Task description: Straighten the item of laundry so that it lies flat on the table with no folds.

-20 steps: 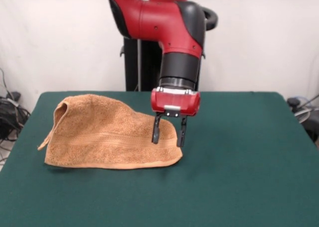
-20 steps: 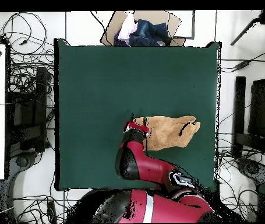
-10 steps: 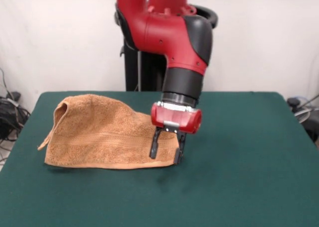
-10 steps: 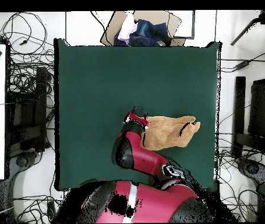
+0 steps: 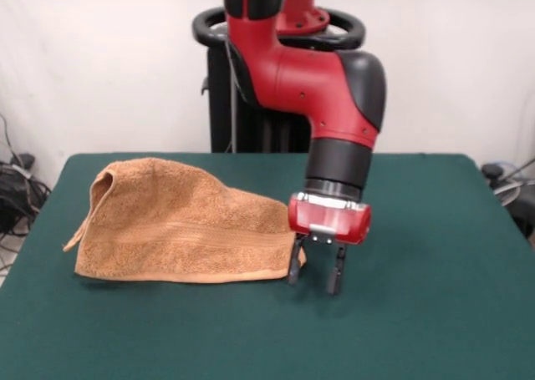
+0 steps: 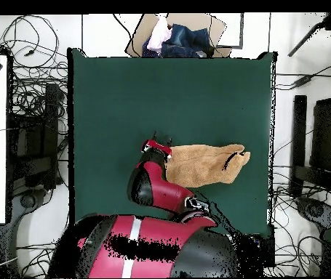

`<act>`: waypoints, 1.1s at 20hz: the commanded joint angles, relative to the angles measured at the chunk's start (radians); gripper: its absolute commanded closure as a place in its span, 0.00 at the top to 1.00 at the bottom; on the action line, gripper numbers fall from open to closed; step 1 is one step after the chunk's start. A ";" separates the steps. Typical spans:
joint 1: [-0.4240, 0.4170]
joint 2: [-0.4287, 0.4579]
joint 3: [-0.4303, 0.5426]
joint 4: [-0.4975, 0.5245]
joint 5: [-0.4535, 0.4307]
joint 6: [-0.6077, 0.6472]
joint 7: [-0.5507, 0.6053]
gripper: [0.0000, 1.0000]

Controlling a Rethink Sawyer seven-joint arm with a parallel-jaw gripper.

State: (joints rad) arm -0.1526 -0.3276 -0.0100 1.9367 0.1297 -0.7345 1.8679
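Observation:
The orange-tan towel (image 5: 180, 230) lies folded over on the green table (image 5: 418, 313), with its left end humped up; in the overhead view the towel (image 6: 201, 164) sits right of centre. My gripper (image 5: 315, 273) is open, its two black fingers pointing down. It stands low over the table at the towel's right corner, its left finger right at the towel's edge. It holds nothing. In the overhead view the gripper (image 6: 158, 142) is at the towel's left end. No tag shows.
A cardboard box with clothes (image 6: 175, 35) sits beyond the table's far edge in the overhead view. Cables lie on the floor around the table. The robot's pedestal (image 5: 251, 104) stands at the table's back.
My gripper has moved off the towel's right part toward its right corner and lower toward the table. The towel has not moved.

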 commanded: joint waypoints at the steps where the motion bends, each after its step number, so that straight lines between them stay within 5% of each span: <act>1: 0.039 0.047 0.107 -0.054 0.086 -0.001 0.275 1.00; 6: 0.070 0.028 0.110 -0.025 0.142 0.027 0.284 1.00; 22: 0.181 -0.237 -0.040 0.208 0.309 0.221 0.189 1.00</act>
State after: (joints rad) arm -0.0025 -0.4843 -0.0244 2.0651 0.3385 -0.6523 1.8679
